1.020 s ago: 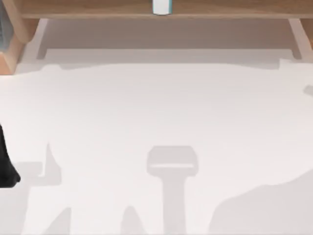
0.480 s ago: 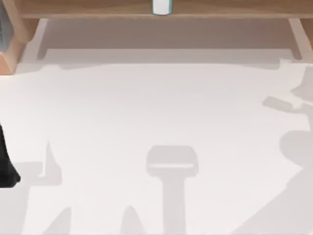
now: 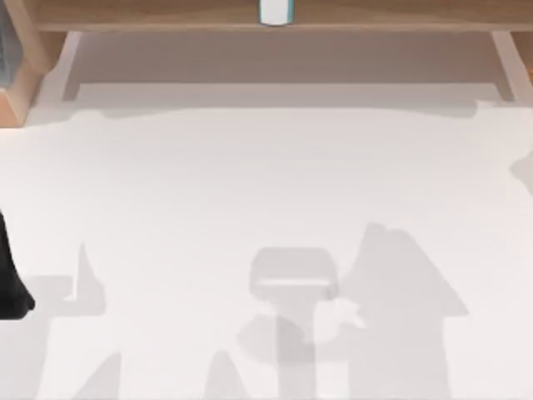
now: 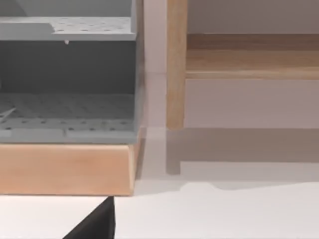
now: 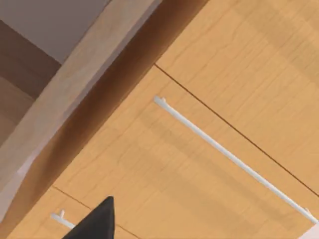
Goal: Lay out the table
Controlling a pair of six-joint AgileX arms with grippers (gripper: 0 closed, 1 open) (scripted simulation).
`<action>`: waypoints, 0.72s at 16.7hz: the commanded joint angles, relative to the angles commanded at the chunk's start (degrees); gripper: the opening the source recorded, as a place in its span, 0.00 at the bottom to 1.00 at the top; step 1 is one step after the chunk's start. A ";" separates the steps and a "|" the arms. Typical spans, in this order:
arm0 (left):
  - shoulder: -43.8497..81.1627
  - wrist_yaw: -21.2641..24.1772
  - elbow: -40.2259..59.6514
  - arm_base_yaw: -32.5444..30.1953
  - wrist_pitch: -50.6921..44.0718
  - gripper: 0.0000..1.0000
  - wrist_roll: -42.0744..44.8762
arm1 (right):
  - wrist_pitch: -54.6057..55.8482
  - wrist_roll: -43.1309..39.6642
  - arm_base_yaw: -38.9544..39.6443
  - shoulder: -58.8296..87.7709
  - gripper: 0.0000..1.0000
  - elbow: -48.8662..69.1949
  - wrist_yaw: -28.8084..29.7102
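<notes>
table (image 3: 250,183) spans nearly the whole top view, bare white with grey shadows around 5-6 o'clock. left arm (image 3: 10,275) is a dark shape at the 9 o'clock edge; can't tell its finger state. right wrist view faces wooden cabinet fronts (image 5: 209,164) with white bar handles (image 5: 224,152); can't tell the right gripper's state either. wooden shelf (image 3: 166,17) at 12 o'clock

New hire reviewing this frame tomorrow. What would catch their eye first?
The broad white table bears nothing but grey shadows, the heaviest cluster near its front edge, right of centre. A wooden shelf runs along the far side with a small white and teal object on it. The right wrist view faces wood cabinet fronts with a thin white handle.
</notes>
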 joint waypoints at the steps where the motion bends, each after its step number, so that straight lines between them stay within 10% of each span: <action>1: 0.00 0.00 0.00 0.00 0.00 1.00 0.00 | -2.80 3.99 1.15 -6.99 1.00 -3.17 1.05; 12: 0.00 0.00 0.00 0.00 0.00 1.00 0.00 | -27.18 36.77 15.45 -59.73 1.00 -32.14 11.92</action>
